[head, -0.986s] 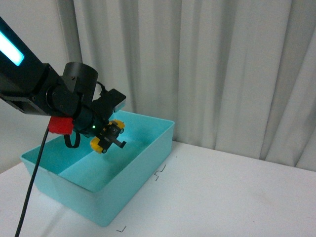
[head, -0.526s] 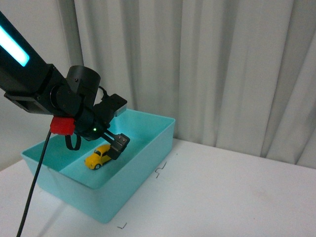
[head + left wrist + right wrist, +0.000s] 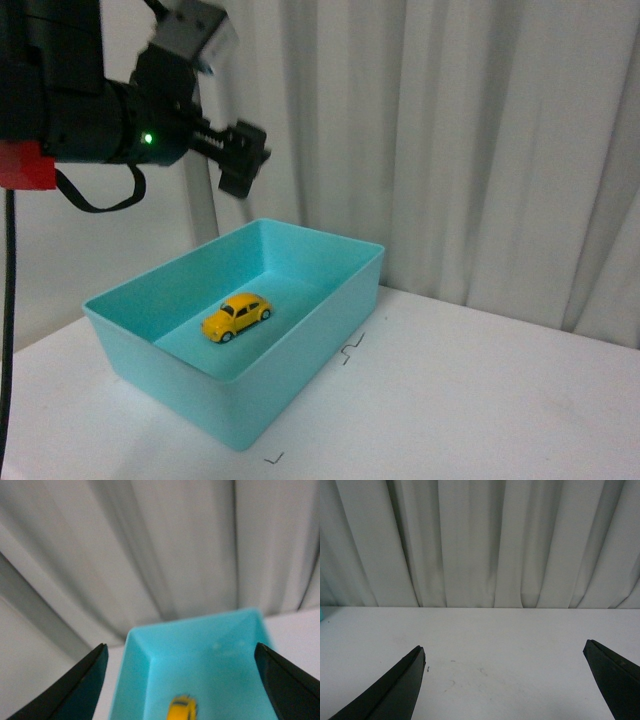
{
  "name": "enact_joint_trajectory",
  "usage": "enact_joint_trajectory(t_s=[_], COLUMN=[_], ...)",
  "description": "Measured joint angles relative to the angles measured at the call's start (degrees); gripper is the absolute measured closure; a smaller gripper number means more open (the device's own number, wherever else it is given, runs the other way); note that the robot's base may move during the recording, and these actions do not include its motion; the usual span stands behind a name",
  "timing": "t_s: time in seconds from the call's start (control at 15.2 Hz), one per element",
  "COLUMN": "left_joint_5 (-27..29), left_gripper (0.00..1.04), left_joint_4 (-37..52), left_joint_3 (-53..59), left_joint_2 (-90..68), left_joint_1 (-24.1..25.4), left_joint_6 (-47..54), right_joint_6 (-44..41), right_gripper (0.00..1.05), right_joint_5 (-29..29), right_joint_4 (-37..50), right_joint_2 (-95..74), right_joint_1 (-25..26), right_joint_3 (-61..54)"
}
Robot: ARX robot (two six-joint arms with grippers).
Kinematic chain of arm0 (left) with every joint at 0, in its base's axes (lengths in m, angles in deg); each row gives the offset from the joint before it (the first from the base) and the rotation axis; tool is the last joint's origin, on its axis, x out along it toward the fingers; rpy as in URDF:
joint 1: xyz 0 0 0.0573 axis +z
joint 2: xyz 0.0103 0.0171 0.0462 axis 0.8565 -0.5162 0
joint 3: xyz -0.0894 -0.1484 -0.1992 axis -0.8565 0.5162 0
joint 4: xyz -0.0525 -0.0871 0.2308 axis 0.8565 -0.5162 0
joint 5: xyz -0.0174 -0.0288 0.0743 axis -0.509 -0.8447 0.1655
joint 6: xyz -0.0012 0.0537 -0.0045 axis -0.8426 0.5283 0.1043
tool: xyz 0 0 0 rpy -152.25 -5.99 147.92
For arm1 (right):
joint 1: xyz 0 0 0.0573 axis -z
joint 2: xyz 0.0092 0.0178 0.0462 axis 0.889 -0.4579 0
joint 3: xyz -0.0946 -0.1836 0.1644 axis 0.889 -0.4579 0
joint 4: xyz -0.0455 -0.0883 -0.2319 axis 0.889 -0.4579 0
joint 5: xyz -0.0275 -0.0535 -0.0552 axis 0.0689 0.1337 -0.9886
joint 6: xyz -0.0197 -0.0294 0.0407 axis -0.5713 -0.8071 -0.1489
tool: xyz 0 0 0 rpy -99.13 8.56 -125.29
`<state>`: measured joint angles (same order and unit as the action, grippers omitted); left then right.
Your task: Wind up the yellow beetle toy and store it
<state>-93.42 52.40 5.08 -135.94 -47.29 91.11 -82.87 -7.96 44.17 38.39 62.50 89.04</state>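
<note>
left hand [image 3: 243, 160] has lifted up out of the teal bin [image 3: 300, 385], leaving the yellow beetle toy [image 3: 237, 316] behind.
the toy sits upright on its wheels on the bin floor, well below the left hand and apart from it; that hand's fingers are spread wide, released. right hand [image 3: 505, 680] is likewise spread and released above the white worktop [image 3: 485, 640], with a curtain [image 3: 470, 540] ahead of it.

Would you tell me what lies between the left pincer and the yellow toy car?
Only open air: the front view shows the left pincer above the bin and the toy car alone inside.
</note>
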Motion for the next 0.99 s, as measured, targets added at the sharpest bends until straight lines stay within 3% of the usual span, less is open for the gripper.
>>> enact_joint_trajectory(t_s=[0.07,0.13,0.46,0.99], left_joint_5=[-0.7,0.1,3.9,9.4], left_gripper=[0.31,0.46,1.03,1.03], left_joint_4=[10.5,15.6,18.4,12.3], left_joint_3=[6.8,13.0,28.8,39.6], left_joint_2=[4.1,6.8,18.8,34.5], left_joint_1=[-0.9,-2.2,-6.0,-11.8], left_joint_6=[-7.8,-13.9,-18.9,-19.0], right_joint_6=[0.0,0.0,0.0,0.0], right_gripper=[0.07,0.07,0.07,0.07], right_joint_5=[0.0,0.0,0.0,0.0], right_joint_4=[0.0,0.0,0.0,0.0], right_joint_2=[0.0,0.0,0.0,0.0], right_joint_1=[0.0,0.0,0.0,0.0], right_joint_3=[0.0,0.0,0.0,0.0])
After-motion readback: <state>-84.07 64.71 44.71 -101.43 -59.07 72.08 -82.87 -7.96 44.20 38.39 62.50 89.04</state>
